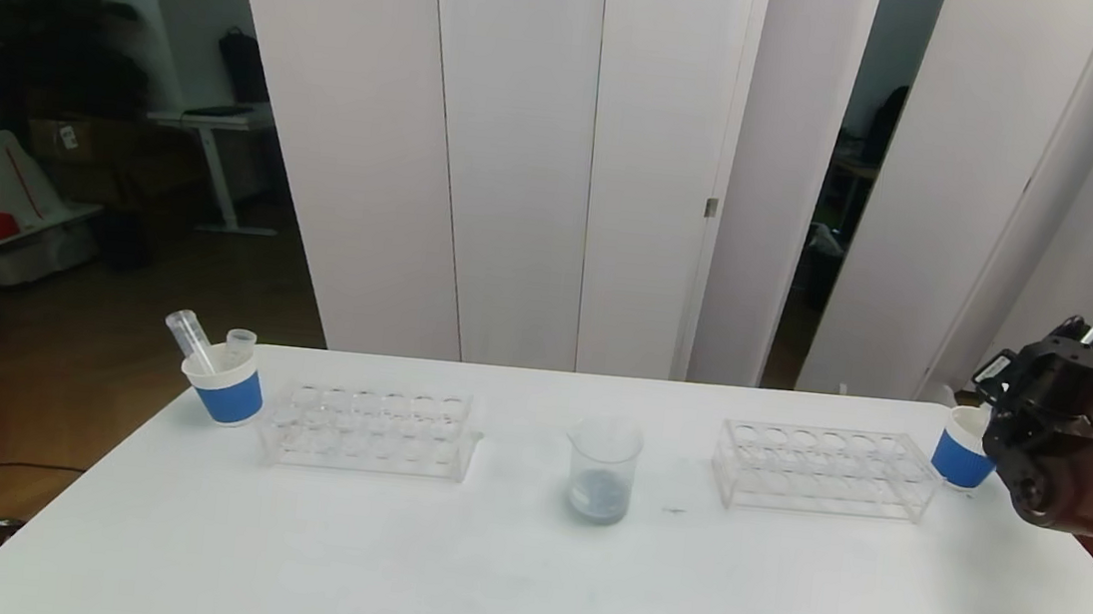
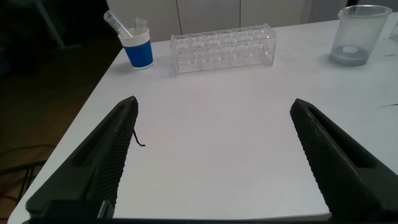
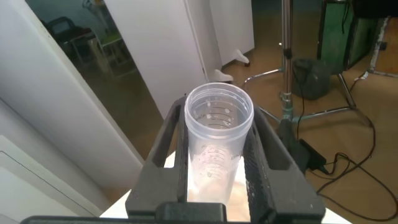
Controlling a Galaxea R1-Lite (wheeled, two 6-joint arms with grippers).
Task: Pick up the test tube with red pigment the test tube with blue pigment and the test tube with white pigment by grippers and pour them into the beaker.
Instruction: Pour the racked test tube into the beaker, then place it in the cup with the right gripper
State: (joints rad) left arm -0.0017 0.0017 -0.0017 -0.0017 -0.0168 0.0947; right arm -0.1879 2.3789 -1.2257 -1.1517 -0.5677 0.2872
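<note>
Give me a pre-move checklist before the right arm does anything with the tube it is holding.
1. Grip: right gripper is shut on a clear test tube, fingers on both sides. Ok.
2. Tube contents: pale at the bottom, but its pigment is not clear. Cannot tell.
3. Target: beaker stands upright mid-table, already holding bluish-grey liquid. Ok.
4. Path: right gripper is over the blue-banded cup at the table's right edge, and the right rack lies between it and the beaker. Not ok for a low sweep.
5. Left gripper: open, empty, over bare table away from the beaker. Ok.
6. Used tubes: two sit in the left cup. Ok.
</note>
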